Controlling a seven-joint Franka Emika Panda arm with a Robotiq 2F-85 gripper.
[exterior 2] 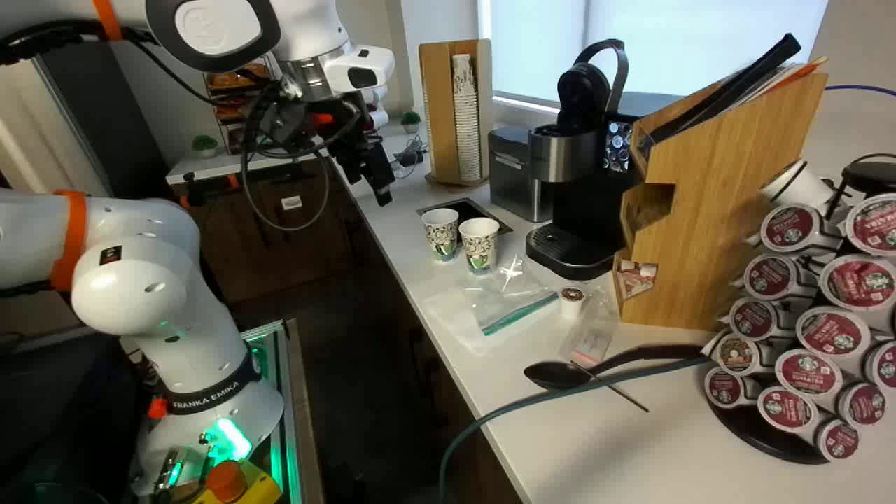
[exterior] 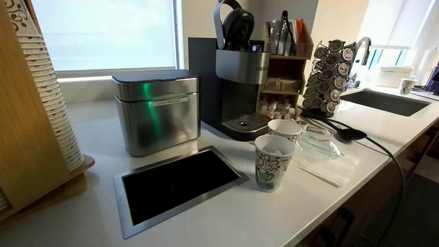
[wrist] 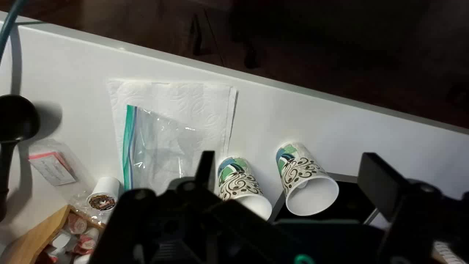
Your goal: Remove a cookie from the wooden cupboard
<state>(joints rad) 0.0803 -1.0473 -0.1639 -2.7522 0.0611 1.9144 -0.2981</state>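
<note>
The wooden cupboard [exterior 2: 728,210] is a light-brown box with open shelf compartments, standing on the counter beside the coffee machine. In an exterior view its shelves [exterior: 284,58] show partly behind the machine, with packets in the middle and small creamer cups below. A corner of it [wrist: 36,229] shows at the lower left of the wrist view. No cookie can be made out; the shelf packets [exterior: 288,85] are too unclear to name. My gripper [exterior 2: 369,183] is in the air near the counter's front edge, well away from the cupboard. In the wrist view it [wrist: 287,167] is open and empty.
Paper cups [exterior: 272,171] stand by the counter opening [exterior: 181,185]. A coffee machine [exterior 2: 577,189], a metal tin [exterior: 159,116] and a pod carousel [exterior 2: 805,329] flank the cupboard. A plastic bag [wrist: 157,150], a black spoon [exterior 2: 560,374] and a hose [exterior 2: 504,413] lie in front.
</note>
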